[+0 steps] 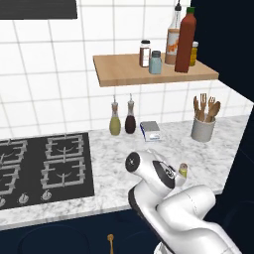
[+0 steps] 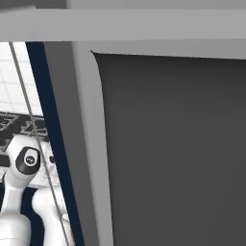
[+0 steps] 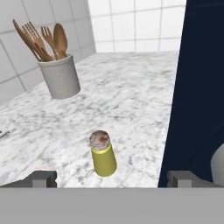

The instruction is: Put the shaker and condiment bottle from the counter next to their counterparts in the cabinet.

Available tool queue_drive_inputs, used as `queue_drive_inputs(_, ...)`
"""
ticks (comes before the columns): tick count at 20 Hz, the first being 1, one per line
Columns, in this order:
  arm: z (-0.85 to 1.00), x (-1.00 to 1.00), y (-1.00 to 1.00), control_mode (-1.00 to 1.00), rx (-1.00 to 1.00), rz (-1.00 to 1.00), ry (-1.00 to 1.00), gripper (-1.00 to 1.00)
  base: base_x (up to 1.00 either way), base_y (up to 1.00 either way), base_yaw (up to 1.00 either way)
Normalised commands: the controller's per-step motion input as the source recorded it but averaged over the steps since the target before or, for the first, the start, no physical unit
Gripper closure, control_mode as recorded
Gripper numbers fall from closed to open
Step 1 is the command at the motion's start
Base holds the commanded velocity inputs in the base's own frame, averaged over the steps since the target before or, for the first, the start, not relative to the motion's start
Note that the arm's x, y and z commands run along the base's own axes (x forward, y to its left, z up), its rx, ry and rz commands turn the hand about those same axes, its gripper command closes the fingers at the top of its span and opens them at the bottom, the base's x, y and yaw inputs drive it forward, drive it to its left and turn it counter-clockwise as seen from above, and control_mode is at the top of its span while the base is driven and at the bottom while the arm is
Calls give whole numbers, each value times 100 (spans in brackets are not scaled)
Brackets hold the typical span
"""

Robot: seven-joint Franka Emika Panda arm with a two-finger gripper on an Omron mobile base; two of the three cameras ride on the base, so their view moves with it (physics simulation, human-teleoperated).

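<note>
On marble counter (image 1: 218, 149), near front right edge: shaker (image 3: 103, 154), yellow-green body, grey-silver cap, upright, in hand view standing between and just beyond the two fingertips (image 3: 43, 178), touching neither. Gripper (image 3: 111, 179) released, jaws spread wide, nothing held. In left base view same shaker (image 1: 183, 170) peeking out beside the arm's white wrist, partly hidden by it.

On wooden shelf (image 1: 119, 72) fixed to tiled wall (image 1: 49, 89): condiment bottle (image 1: 186, 42), red-orange, upright, toward shelf's right end, just in front of clear bottle with orange label (image 1: 173, 39) and black spout. Small yellowish jar (image 1: 194, 53) behind red bottle, mostly hidden. Left of them brown-and-white shaker (image 1: 145, 53) and pale blue shaker (image 1: 156, 62), close together, blue one nearer the shelf front.

Below shelf, against wall: two small spouted oil bottles, greenish one (image 1: 115, 121) and dark one (image 1: 130, 119), side by side. Just right of them a small flat box (image 1: 150, 131), lying down. Further right a white crock of wooden utensils (image 1: 203, 126); in hand view same crock (image 3: 59, 74) well behind shaker, up left. Black gas hob (image 1: 44, 166) at counter's left. Dark navy panel (image 3: 197, 87) along right of hand view, close beside shaker.

Right base view: mostly blocked by grey frame and dark panel (image 2: 173, 144), sliver of arm and hob at left.
</note>
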Motion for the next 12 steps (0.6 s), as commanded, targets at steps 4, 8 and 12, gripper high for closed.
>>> queue_drive_inputs(4,-14,22,-15,-100,0,0,0,-100,0,0,0)
queue_drive_inputs(8,-17,16,-16,-100,0,0,0,-100,0,0,0)
queue_drive_inputs(12,-24,1,-4,-100,0,0,2,-100,0,0,0)
